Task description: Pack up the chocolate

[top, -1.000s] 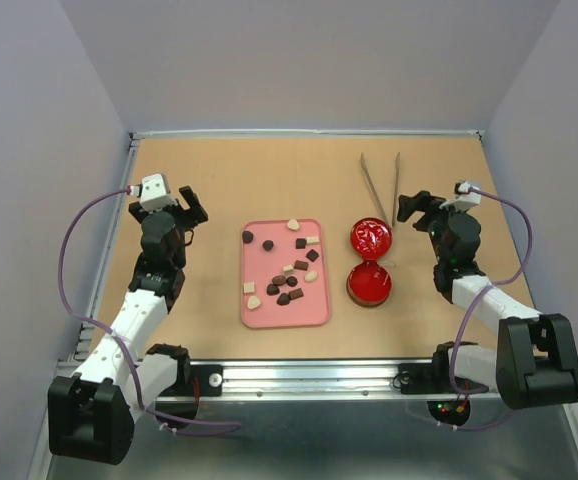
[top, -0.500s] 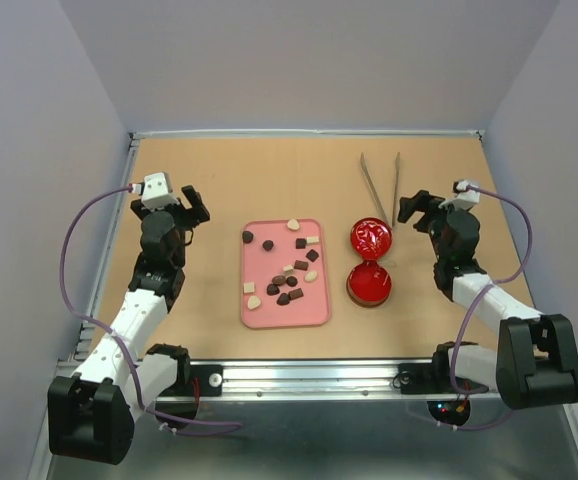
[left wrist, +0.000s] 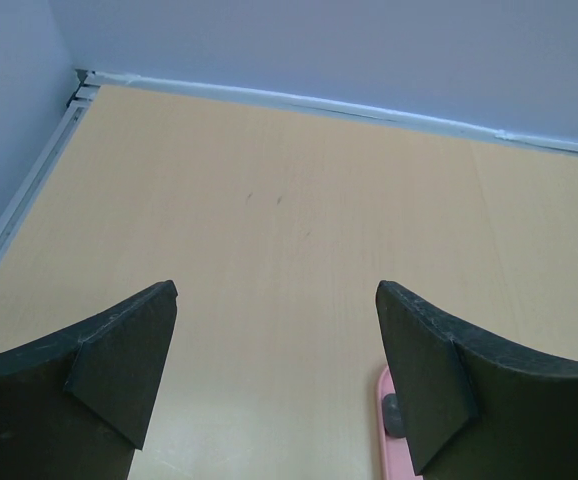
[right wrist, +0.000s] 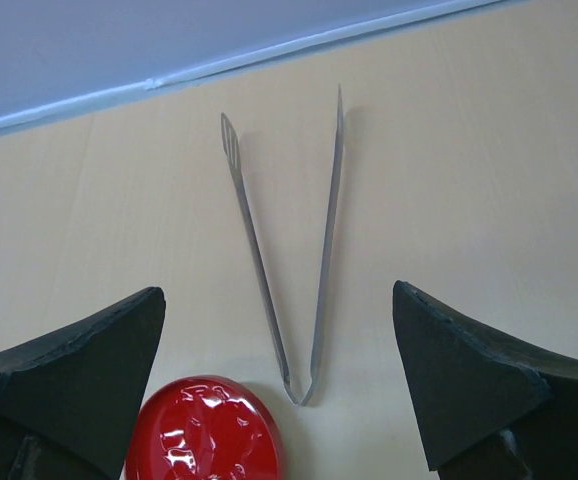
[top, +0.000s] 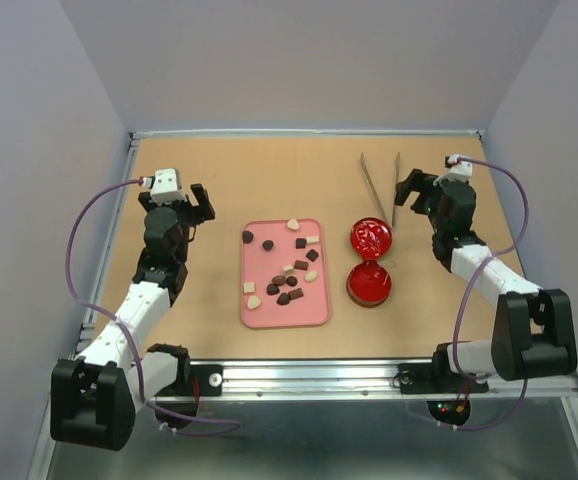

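The chocolate (top: 291,281), several small dark brown and cream pieces, lies scattered on a pink tray (top: 311,311) in the middle of the table. One dark piece (left wrist: 394,413) shows by the tray's corner (left wrist: 387,445) in the left wrist view. My left gripper (top: 197,205) (left wrist: 277,290) hovers open left of the tray, over bare table. The right gripper (top: 409,190) (right wrist: 278,290) is open and empty, right of the metal tongs (top: 380,185) (right wrist: 259,250).
A round red tin stands open right of the tray, its base (top: 368,284) nearer and its glossy embossed lid (top: 370,237) (right wrist: 204,432) just beyond. The tongs lie in a V behind the lid. Walls close in the table's left, right and far sides.
The right gripper has moved away from the base toward the tongs. The left gripper has shifted slightly right and forward. Both stayed open; the chocolate, tin and tongs have not moved.
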Controlling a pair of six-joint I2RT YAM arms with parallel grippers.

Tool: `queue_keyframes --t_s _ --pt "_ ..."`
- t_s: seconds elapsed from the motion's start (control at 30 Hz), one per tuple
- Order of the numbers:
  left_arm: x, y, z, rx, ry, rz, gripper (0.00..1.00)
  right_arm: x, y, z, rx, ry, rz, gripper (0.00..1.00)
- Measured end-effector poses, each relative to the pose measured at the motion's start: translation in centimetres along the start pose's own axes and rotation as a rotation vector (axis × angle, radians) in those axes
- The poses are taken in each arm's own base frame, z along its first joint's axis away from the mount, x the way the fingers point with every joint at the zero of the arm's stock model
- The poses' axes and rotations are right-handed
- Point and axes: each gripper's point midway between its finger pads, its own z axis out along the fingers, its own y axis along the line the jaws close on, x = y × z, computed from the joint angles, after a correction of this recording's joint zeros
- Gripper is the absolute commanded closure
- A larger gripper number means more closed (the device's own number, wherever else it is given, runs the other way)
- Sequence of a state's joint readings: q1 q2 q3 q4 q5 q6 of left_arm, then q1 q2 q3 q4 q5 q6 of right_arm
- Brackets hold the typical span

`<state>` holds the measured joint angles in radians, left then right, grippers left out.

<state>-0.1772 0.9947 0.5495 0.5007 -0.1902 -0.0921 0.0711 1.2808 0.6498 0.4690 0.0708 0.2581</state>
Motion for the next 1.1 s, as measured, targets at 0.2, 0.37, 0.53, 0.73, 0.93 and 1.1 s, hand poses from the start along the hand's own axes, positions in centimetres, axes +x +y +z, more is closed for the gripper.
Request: queue_keyframes --t_s 0.2,0.37,0.53,0.73,0.93,1.1 --pt "-0.7 -0.4 0.4 0.023 -0.035 0.025 0.07 1.8 0.4 2.7 0.003 0.124 -0.021 0.0" --pt "-0.3 -0.8 0.7 0.046 -0.024 0.039 0.05 3.4 0.3 3.4 0.015 0.203 -0.046 0.0" --pt "0.1 -1.0 0.9 0.06 -0.014 0.048 0.04 3.7 1.4 4.9 0.0 0.237 -0.074 0.0" --pt "0.3 -1.1 0.9 0.063 -0.009 0.05 0.04 5.9 2.1 7.2 -0.009 0.307 -0.109 0.0" --pt "0.3 -1.0 0.9 0.062 -0.01 0.051 0.04 9.4 1.6 8.7 0.005 0.411 -0.159 0.0" --pt "0.2 -1.0 0.9 0.062 -0.01 0.052 0.04 10.9 1.0 8.7 0.014 0.462 -0.186 0.0"
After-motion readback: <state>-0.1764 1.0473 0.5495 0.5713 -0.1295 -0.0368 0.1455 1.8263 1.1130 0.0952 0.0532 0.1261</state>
